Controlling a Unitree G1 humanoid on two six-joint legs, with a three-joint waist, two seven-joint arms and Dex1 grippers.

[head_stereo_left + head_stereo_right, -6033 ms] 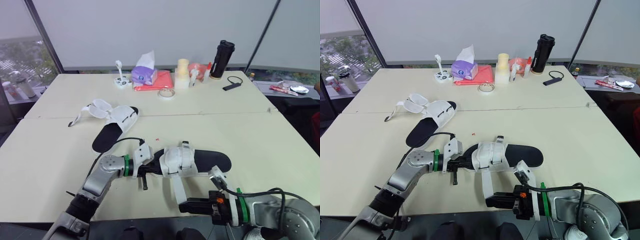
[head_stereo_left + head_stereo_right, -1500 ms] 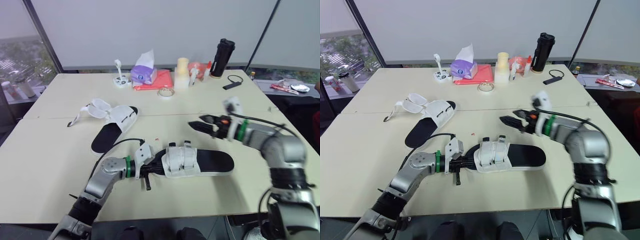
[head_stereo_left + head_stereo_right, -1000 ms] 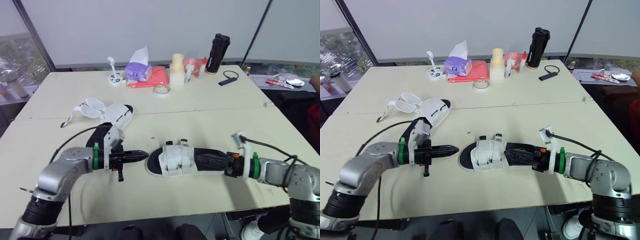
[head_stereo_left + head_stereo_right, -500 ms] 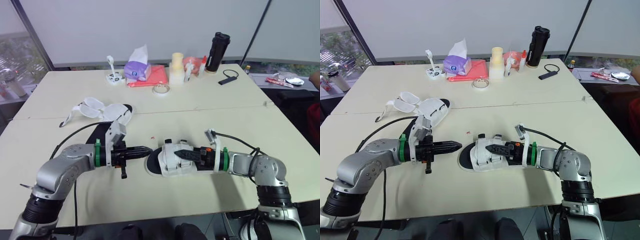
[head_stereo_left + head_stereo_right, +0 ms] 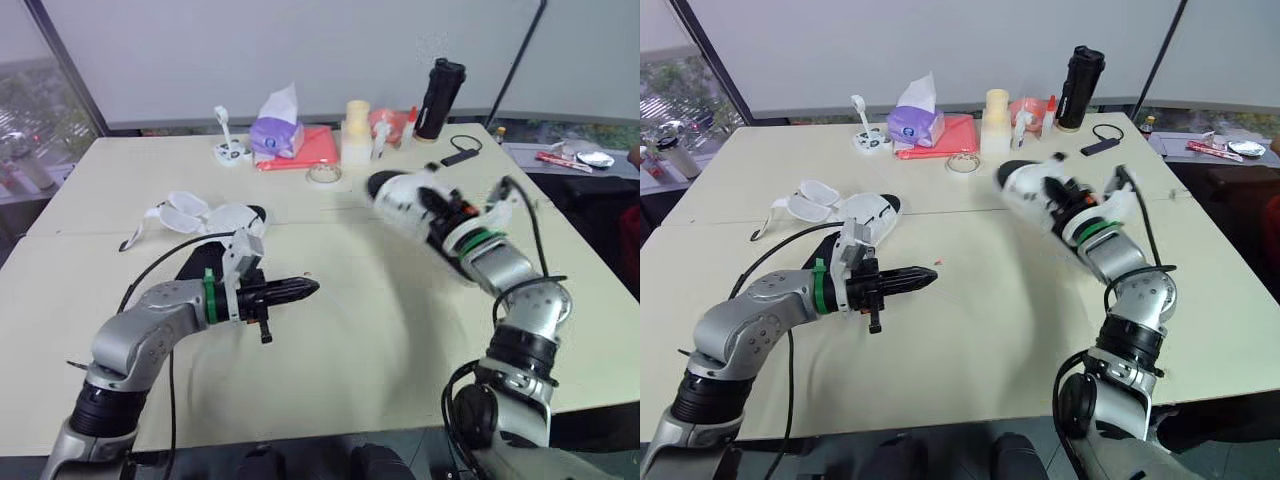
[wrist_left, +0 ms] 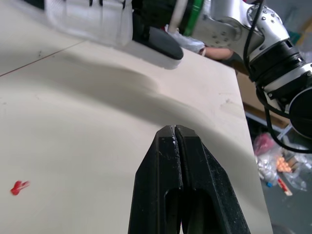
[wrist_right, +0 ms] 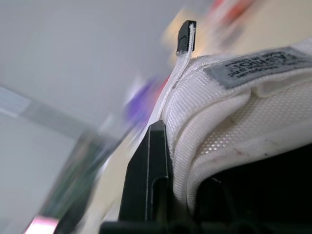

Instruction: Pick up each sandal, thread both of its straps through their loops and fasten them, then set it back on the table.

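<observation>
The right gripper [image 5: 443, 212] is clamped on the white straps of the sandal [image 5: 400, 198]. Half a second ago the sandal lay on the table [image 5: 380, 340]. Now it hangs above the far right, its long axis running far-left to near-right, strapped end far-left. The left gripper [image 5: 300, 289] hovers empty, fingers pressed together.

The sandal [image 5: 410, 205] that had lain near the front edge of the table [image 5: 350, 330] was lifted clear by the right end effector [image 5: 448, 212], which clamped its strapped part and held it in the air above the table's right side. The left end effector [image 5: 310, 286] drew away from the sandal's end and hung over the table, fingers pressed together.
</observation>
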